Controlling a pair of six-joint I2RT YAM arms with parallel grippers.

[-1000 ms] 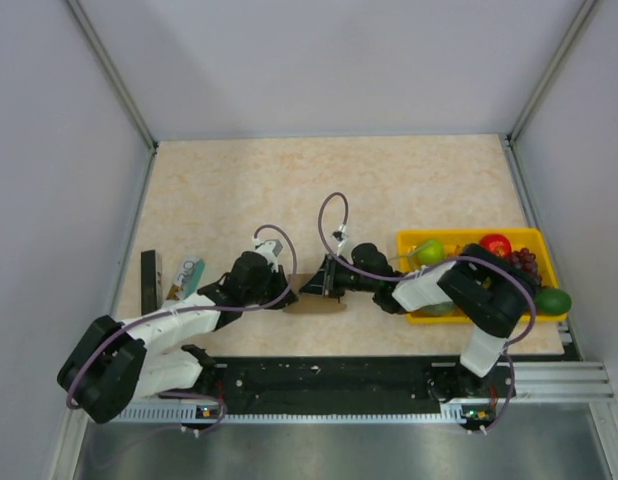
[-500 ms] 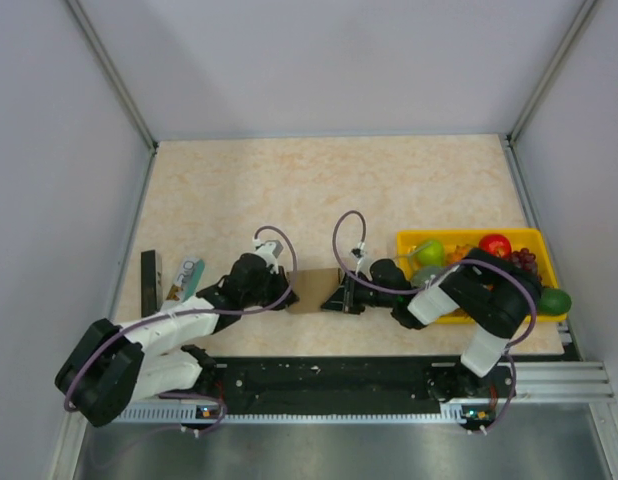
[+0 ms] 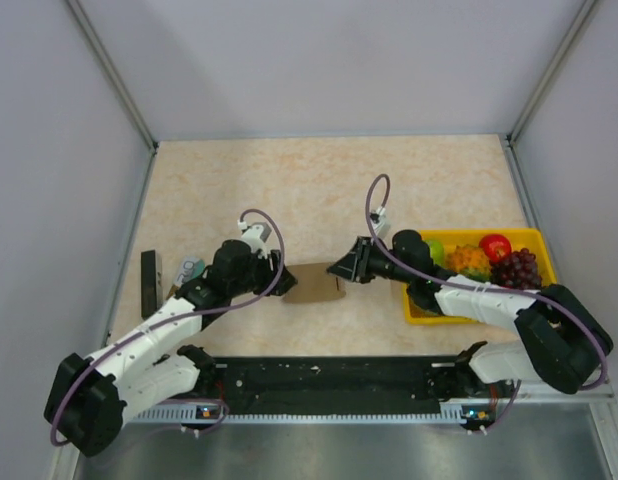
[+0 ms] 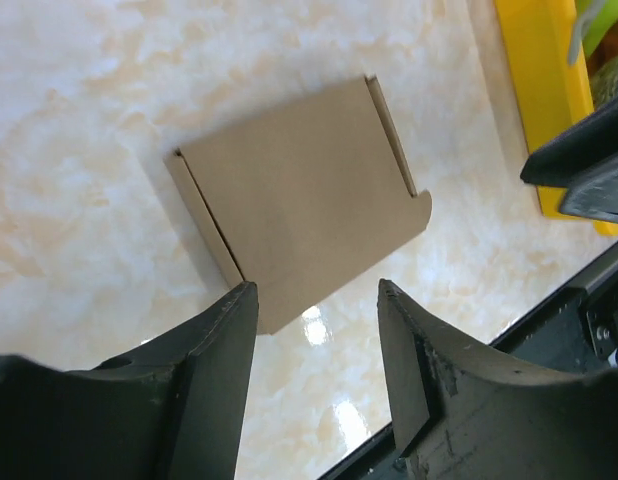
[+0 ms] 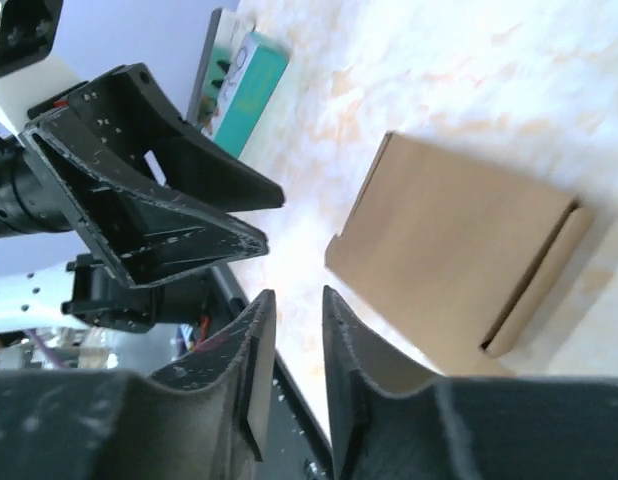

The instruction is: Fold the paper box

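Paper box (image 3: 314, 283): one, lying flat on the desk (image 3: 289, 190), between two hands. Left hand (image 3: 277, 282): just left of the box, fingers wide apart, empty. Right hand (image 3: 341, 268): just right of the box, fingers barely apart, gripping nothing.

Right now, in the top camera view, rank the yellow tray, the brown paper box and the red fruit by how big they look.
Largest to smallest:
1. yellow tray
2. paper box
3. red fruit
No two look close in size.
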